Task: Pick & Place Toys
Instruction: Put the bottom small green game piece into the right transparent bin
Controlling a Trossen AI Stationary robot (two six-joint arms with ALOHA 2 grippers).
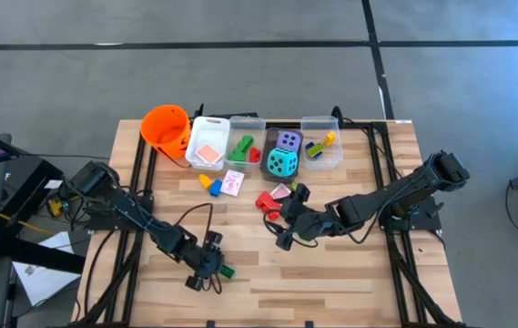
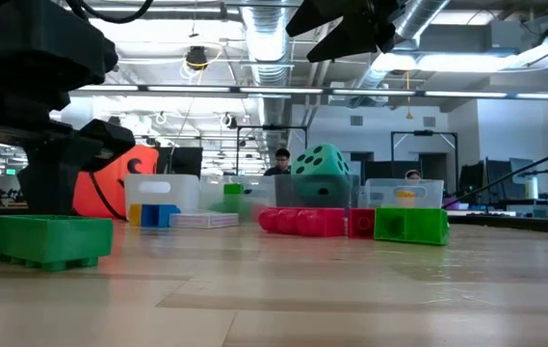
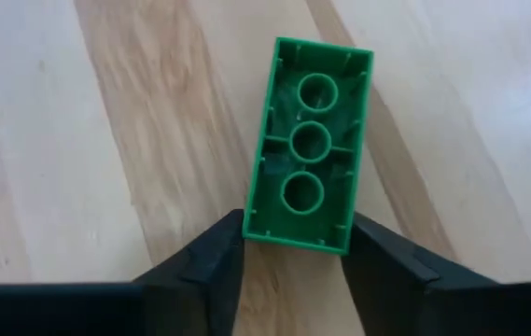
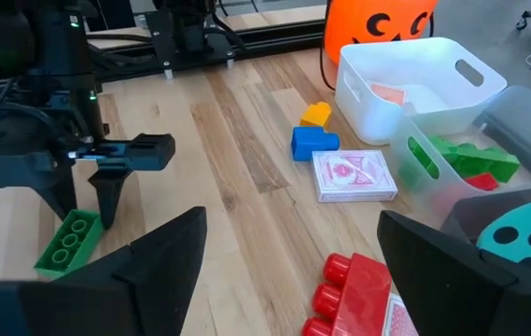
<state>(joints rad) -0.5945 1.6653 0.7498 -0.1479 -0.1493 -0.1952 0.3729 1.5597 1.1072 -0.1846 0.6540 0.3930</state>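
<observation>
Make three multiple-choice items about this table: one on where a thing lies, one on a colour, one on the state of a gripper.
1. Where is the teal die?
A. In a bin at the far side of the table
B. Loose on the wood by the left arm
C. Inside the orange bucket

2. What colour is the brick at the left gripper?
A. Red
B. Green
C. Yellow

3. How do the fingers of the right gripper stand?
A. Shut on a card
B. Shut on a red brick
C. Open, holding nothing

Key:
1 A: the teal die sits in a bin beside the purple die.
2 B: the green brick lies between the left gripper fingers.
3 C: the right gripper shows a wide empty gap above the red brick.
</observation>
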